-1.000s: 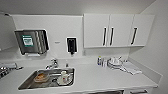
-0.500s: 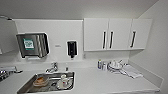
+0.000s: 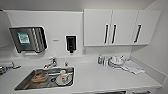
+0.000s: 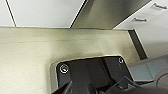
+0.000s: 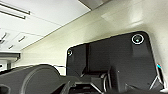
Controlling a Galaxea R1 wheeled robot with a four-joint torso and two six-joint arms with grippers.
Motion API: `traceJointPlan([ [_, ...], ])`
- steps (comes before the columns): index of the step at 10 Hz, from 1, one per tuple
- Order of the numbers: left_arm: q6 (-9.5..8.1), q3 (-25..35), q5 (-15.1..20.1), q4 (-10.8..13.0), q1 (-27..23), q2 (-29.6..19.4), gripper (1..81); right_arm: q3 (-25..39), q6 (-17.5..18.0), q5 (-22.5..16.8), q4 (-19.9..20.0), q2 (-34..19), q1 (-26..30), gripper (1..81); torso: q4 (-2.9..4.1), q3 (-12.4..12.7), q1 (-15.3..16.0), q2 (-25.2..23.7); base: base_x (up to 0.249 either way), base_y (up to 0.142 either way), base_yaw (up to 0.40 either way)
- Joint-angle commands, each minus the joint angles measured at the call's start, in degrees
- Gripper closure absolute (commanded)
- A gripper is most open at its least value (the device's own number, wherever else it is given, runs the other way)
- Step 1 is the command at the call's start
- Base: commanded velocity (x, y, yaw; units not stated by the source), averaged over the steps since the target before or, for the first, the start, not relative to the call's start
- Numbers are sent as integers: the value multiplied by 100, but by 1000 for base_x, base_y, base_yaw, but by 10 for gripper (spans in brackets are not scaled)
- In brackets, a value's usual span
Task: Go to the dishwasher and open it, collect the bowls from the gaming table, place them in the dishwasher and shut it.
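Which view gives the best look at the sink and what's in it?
The head view: the sink lies open from above, holding a bowl and a white cup, with the tap behind. The left wrist view shows cabinet fronts and floor instead; the right wrist view shows drawer fronts and floor.

The worktop point(image 3: 100, 77) runs out of the head view at the lower edge and on both sides, so the units beneath it are hidden but for a thin dark strip and the top of a white drawer front at the lower right. In the sink point(image 3: 22, 85) the dishes point(image 3: 51, 77) are blurred, but a bowl and a white cup can be made out. The heap of crockery and cloth point(image 3: 122, 64) at the right of the frame is blurred as well, and the small bottle point(image 3: 100, 59) beside it shows no readable label. At the far left edge a grey object point(image 3: 6, 67) is cut off and cannot be identified. The label on the wall dispenser point(image 3: 23, 38) is unreadable.

In the left wrist view a steel-grey panel point(image 4: 110, 13) at the upper middle is cut off by the top edge.
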Motion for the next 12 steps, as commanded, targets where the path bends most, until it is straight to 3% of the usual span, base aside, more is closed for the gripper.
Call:
traceJointPlan([
  [1, 62, 1363, -264, 359, -409, -1377, 10, 646, 37, -239, 322, -587, 696, 10, 0, 24, 349, -543, 0, 0, 0],
  [6, 0, 2909, -246, 359, -1315, -2914, 10, 751, 115, -248, 393, -675, 1118, 10, 0, -157, 955, -1489, 0, 0, 0],
  [8, 9, 3263, -255, 473, -1411, -3171, 10, 795, 327, -248, 392, -808, 1232, 10, 0, -159, 1226, -1919, 0, 0, 0],
  [9, 9, 3351, -255, 482, -1490, -3206, 10, 883, 415, -248, 392, -895, 1320, 10, 0, -536, 1359, -2131, 0, 0, 0],
  [12, 9, 3536, -264, 613, -1517, -3267, 10, 1321, 573, -248, 392, -1176, 1548, 10, 0, -1002, 1667, -2641, 0, 0, 0],
])
